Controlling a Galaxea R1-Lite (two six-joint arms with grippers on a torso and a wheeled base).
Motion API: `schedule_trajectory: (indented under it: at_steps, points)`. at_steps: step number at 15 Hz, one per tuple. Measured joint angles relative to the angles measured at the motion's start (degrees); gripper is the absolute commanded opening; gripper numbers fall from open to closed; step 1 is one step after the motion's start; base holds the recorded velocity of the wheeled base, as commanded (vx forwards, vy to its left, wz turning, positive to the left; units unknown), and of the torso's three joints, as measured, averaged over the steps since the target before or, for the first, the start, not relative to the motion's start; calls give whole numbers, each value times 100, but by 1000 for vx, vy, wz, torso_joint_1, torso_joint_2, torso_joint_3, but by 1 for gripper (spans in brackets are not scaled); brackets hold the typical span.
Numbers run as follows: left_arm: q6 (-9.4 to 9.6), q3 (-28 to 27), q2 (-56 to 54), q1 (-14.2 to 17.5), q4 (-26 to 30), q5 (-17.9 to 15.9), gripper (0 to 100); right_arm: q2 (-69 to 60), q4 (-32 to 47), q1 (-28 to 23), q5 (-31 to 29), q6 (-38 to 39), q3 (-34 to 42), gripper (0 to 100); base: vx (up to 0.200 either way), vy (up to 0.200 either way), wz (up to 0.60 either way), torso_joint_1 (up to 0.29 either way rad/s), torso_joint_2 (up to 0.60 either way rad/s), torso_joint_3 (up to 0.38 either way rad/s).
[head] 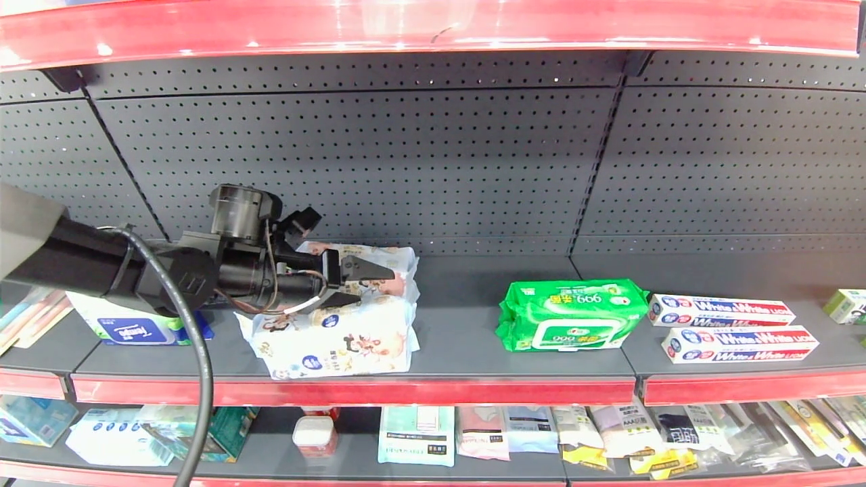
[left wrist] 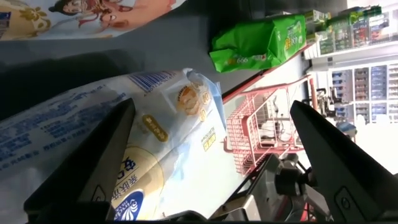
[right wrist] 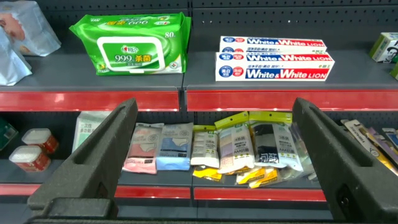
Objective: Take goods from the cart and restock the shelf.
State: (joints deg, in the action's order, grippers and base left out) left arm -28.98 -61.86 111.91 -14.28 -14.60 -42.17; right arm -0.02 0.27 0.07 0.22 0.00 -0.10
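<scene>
My left gripper (head: 365,284) reaches over the middle shelf (head: 460,325) and stands open above two white wipes packs with cartoon prints. One pack (head: 338,338) lies at the shelf's front edge, the other (head: 379,260) behind it near the pegboard. In the left wrist view one white pack (left wrist: 155,124) lies between the spread fingers of my left gripper (left wrist: 211,109), untouched by the pads. The red cart (left wrist: 267,130) stands on the floor behind. My right gripper (right wrist: 214,106) is open and holds nothing, facing the shelf from in front.
A green wipes pack (head: 572,314) and two toothpaste boxes (head: 731,328) lie to the right on the same shelf. A blue-and-white pack (head: 128,328) sits under my left arm. The lower shelf (right wrist: 186,186) holds several small hanging packs and jars.
</scene>
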Motion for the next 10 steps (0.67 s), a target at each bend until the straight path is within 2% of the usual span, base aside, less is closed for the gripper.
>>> schedule_trajectory:
  at_steps: [3, 6, 10]
  points:
    - [77, -49, 2, 2, -4, 119, 100, 0, 0, 0, 2, 0, 0, 100, 0, 0, 0, 0, 0, 0]
    - [79, -178, 96, -63, -6, 536, 100, 0, 0, -2, 0, 0, 0, 100, 0, 0, 0, 0, 0, 0]
    - [79, -261, 228, -204, -4, 577, 100, 0, 0, 0, 0, 0, 0, 100, 0, 0, 0, 0, 0, 0]
